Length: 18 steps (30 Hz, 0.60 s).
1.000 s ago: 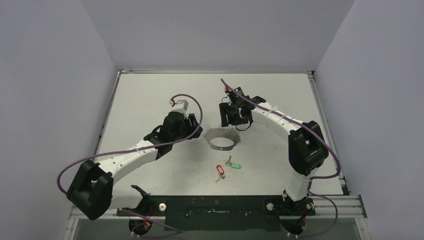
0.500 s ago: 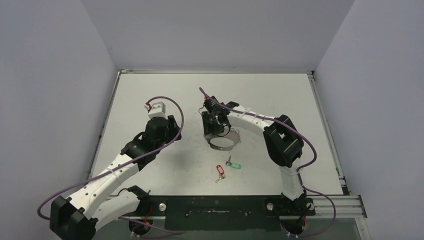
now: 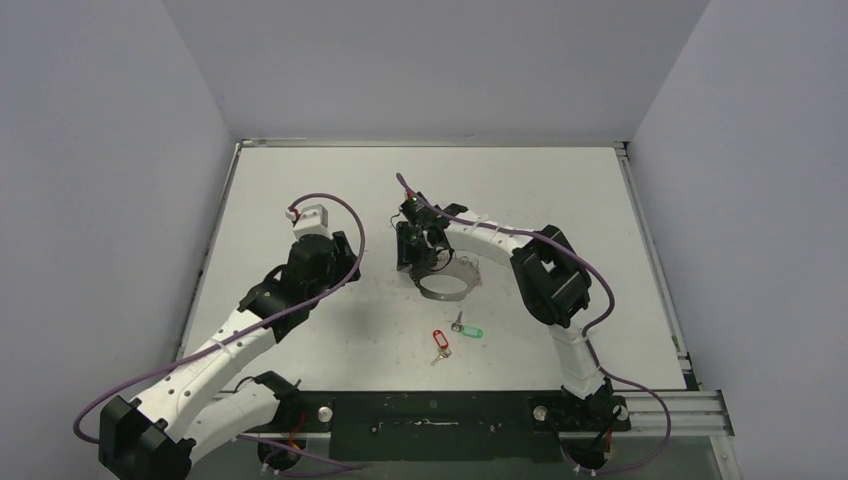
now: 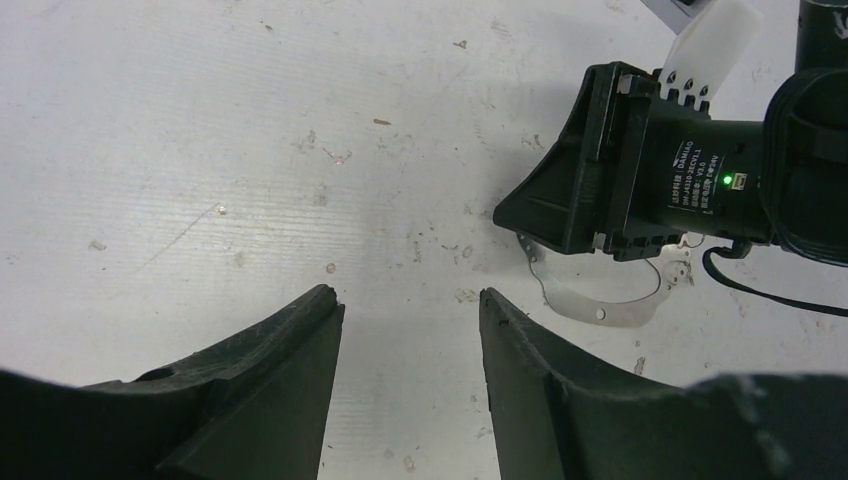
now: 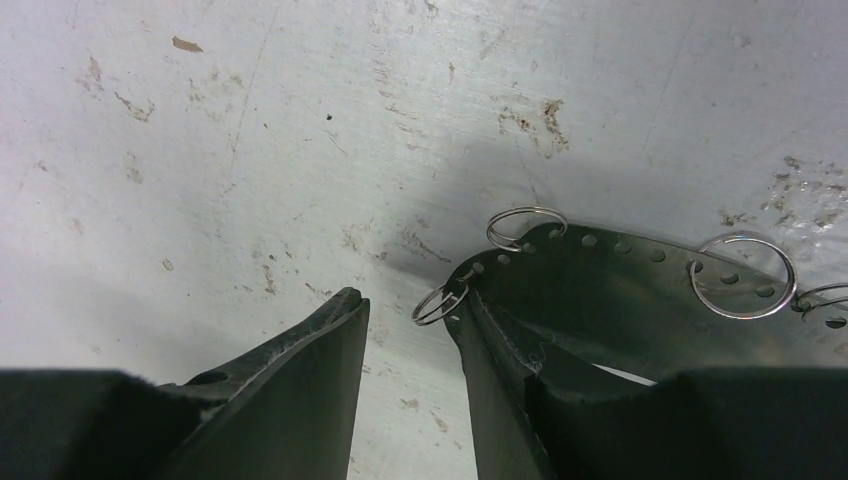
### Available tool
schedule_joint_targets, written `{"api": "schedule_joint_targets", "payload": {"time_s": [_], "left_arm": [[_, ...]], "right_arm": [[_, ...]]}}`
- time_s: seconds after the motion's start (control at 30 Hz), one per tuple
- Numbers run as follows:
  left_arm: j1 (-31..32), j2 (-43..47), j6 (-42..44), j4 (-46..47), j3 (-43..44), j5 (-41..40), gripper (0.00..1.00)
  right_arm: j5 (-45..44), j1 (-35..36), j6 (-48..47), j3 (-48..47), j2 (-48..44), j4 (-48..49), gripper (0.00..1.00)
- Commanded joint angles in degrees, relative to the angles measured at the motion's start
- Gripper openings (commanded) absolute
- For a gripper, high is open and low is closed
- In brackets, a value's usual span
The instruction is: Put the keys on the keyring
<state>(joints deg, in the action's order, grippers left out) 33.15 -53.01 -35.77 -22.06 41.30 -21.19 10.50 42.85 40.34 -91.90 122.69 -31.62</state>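
Note:
The keyring (image 3: 446,288) is a grey perforated metal band bent into a loop at mid-table, with small wire rings (image 5: 438,303) hanging on it. It also shows in the left wrist view as the keyring (image 4: 600,308). Both keys lie nearer the front: one with a red tag (image 3: 440,341), one with a green tag (image 3: 471,331). My right gripper (image 3: 414,262) (image 5: 410,298) is low over the band's left end, open, a small wire ring at the band's end between its fingers, and its right finger is beside the band (image 5: 620,290). My left gripper (image 3: 346,268) (image 4: 410,295) hangs open and empty, left of the loop.
Grey walls close in the white table on three sides, with a metal rail (image 3: 640,215) along the right edge. The right arm's purple cable (image 3: 590,290) loops above the table right of the loop. The table surface is scuffed and stained.
The right gripper has swung left and down onto the band's left end, its jaws narrower. The left arm has pulled back to the left, away from the loop.

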Motion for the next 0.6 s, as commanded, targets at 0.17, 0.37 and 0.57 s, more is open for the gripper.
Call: {"api": "schedule_joint_targets", "payload": {"time_s": [0.17, 0.37, 0.57], "left_arm": [[-0.6, -2.6, 1.3, 1.4, 3.3, 2.8, 0.51], [-0.6, -3.9, 1.4, 2.5, 3.3, 4.3, 0.51], [-0.6, -4.7, 1.5, 3.2, 3.1, 4.7, 0.52]], "right_arm": [[-5.3, 0.5, -1.5, -4.7, 1.5, -2.3, 0.27], [-9.7, 1.0, -4.2, -6.0, 0.6, -5.4, 0.15], [-11.6, 1.3, -6.1, -6.6, -0.1, -7.1, 0.06]]}}
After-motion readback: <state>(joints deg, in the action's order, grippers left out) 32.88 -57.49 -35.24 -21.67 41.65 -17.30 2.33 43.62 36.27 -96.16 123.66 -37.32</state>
